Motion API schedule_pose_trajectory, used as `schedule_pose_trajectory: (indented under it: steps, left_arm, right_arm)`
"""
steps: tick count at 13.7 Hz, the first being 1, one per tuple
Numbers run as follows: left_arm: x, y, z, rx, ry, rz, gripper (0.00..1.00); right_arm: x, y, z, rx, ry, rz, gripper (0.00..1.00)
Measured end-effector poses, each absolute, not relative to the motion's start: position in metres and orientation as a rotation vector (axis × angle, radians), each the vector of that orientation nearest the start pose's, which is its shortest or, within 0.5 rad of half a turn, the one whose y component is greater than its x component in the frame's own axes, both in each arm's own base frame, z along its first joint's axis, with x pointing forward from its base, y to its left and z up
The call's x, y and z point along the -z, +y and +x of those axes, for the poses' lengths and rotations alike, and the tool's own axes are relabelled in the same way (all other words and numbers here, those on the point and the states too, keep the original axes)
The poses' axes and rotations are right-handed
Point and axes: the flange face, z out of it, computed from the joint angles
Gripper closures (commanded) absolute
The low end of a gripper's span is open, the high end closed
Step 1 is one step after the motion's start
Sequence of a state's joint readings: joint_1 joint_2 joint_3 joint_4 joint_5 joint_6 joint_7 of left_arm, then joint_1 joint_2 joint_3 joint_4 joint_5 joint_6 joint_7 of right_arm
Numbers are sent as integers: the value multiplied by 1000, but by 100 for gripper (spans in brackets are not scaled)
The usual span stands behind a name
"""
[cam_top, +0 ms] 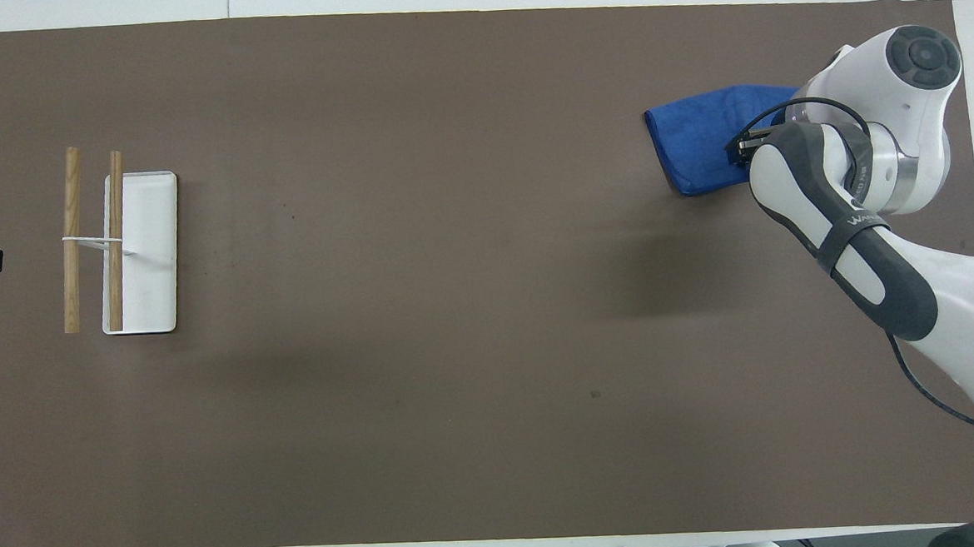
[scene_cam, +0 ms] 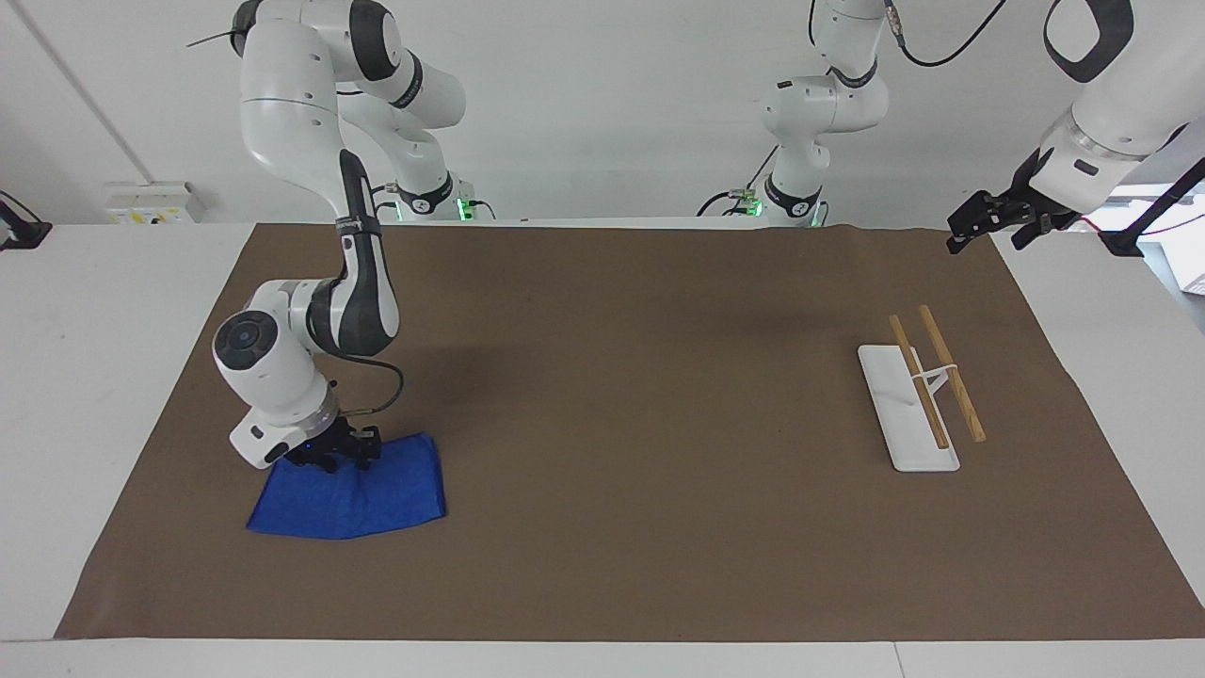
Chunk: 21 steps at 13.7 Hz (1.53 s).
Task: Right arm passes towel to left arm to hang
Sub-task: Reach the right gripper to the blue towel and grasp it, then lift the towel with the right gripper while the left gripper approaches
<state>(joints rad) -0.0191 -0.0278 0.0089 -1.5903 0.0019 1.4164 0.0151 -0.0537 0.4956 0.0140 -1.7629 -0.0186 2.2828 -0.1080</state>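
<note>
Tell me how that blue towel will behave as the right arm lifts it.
Likely floppy: the towel already bunches and tilts where the right gripper closes on its edge, so the rest should sag and drape. It looks thin and light for its size. Its terry surface probably grips rather than slips, though a swinging free end may complicate the handover.

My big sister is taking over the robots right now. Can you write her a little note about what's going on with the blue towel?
Right gripper: closing on the towel, at its edge nearest the robots. That edge is raised and bunched; the rest lies on the brown mat at the right arm's end of the table.
Left gripper: waits in the air over the mat's corner at the left arm's end, holding nothing.
Rack: white base with two wooden bars, bare, at the left arm's end.
Under way: grasping the towel.
Left: lift it, carry it across, pass it to the left gripper, hang it on the rack.
</note>
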Motion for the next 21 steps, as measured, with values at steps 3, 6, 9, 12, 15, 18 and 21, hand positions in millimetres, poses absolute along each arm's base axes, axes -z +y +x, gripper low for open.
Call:
schedule_pose_trajectory:
  steps: [3,6,9,12,15,18,21]
  left_arm:
    - [-618,-5,528,-229,39,-3132,0]
    - [-615,-11,523,-297,56,-3126,0]
    - [-613,-37,515,-373,125,-3109,0]
    - [-608,-46,513,-378,-73,-3147,0]
    - [-589,-71,513,-353,-576,-3234,0]
    - [-572,-111,511,-233,-1073,-3176,0]
    - [-566,-154,513,-103,-1544,-3061,0]
  right_arm:
    - [-288,-26,662,26,-126,-3148,100]
    - [-307,-27,665,-91,-125,-3142,100]
    - [-360,0,676,-125,-155,-3086,100]
    - [-423,49,663,-135,22,-2909,100]
    - [-465,128,643,-230,348,-2692,100]
    - [-474,236,618,-392,625,-2503,99]
    - [-480,297,601,-523,812,-2293,100]
